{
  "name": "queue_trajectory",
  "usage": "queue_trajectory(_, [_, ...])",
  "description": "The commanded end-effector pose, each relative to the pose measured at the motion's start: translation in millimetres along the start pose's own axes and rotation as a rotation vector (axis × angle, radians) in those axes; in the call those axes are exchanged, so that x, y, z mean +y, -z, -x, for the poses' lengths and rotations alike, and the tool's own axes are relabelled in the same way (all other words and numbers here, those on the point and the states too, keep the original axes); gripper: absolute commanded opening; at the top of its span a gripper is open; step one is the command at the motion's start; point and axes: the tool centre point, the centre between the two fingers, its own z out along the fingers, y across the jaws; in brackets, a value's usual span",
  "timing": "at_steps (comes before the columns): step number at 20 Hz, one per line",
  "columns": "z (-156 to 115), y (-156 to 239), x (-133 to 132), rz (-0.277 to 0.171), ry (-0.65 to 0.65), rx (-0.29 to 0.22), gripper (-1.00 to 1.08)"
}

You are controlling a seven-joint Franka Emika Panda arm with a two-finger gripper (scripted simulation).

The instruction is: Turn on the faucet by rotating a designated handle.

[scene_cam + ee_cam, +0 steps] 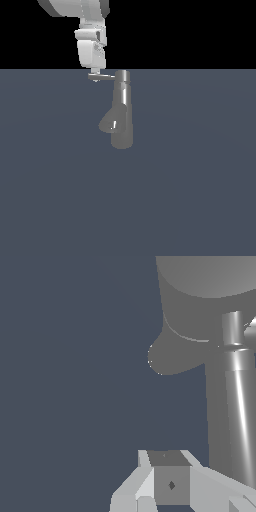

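- The faucet (121, 112) stands mid-desk, its handle (102, 77) pointing toward the exterior view's left.
- The tool (94, 75) sits at the handle's tip; I can't tell its opening.
- Best to push sideways, steadily, near the tip.

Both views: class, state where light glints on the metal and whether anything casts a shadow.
Exterior view: a small bright glint on the grey shiny metal faucet at its fat spout; no shadow on the flat blue-grey floor. Wrist view: a long bright streak down the cylinder; no shadow either.
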Motion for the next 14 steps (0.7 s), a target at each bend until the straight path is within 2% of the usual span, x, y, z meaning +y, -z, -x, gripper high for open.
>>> queue_trajectory(1, [0.0, 0.3, 8.2, 0.009, 0.0, 0.001, -1.0])
queue_trajectory(14, [0.9, 12.9, 37.9, 0.009, -0.001, 0.001, -1.0])
